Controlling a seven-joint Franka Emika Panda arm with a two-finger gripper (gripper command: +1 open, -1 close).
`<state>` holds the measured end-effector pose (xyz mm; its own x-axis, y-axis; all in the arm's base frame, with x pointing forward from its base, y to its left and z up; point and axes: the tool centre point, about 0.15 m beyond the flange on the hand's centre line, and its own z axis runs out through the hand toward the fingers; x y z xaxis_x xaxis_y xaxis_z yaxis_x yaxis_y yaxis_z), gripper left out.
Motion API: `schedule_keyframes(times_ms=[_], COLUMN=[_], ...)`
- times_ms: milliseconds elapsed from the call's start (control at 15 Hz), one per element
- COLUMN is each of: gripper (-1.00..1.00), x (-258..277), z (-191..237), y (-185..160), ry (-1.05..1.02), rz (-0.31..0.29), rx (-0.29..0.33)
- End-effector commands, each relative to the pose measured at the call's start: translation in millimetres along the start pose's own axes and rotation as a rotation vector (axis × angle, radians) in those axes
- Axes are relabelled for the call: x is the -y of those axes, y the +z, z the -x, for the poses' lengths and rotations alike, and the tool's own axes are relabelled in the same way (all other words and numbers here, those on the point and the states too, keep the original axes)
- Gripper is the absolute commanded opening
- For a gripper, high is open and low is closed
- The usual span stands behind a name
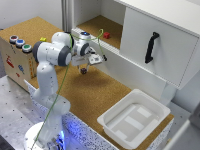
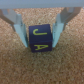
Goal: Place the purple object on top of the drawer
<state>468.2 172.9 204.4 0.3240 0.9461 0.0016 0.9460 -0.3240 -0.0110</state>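
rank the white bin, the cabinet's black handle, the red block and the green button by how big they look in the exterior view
1. white bin
2. black handle
3. green button
4. red block, only slightly smaller than the button, and farther from the camera, so unsure

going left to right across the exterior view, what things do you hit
drawer → pincer shut on the purple object → small red block → white bin → black cabinet handle

The drawer (image 1: 20,52) looked like light wood with a rough, matt cork top; the bin (image 1: 134,119) was smooth white plastic.
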Motion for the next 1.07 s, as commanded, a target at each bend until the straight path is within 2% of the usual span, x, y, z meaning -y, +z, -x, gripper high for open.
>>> schedule_keyframes(times_ms=[0,133,333,467,667,800,1000], gripper=[-1.0,-1.0,-1.0,-1.0,-1.0,-1.0,-1.0], x=[-15.1,-15.6,-14.9,-3.7,17.8,34.4,61.8], z=[-12.2,-8.2,0.3,-3.8,-29.3,-53.8,-89.9], y=[-0.5,-18.2,-65.7,-102.6,-154.4,-190.7,-222.1], ry=[0.017,0.028,0.089,0.075,-0.001,-0.066,-0.184], rz=[-0.013,0.032,0.05,0.085,0.124,0.151,0.136], rx=[0.035,0.043,0.017,0.006,0.007,-0.016,-0.024])
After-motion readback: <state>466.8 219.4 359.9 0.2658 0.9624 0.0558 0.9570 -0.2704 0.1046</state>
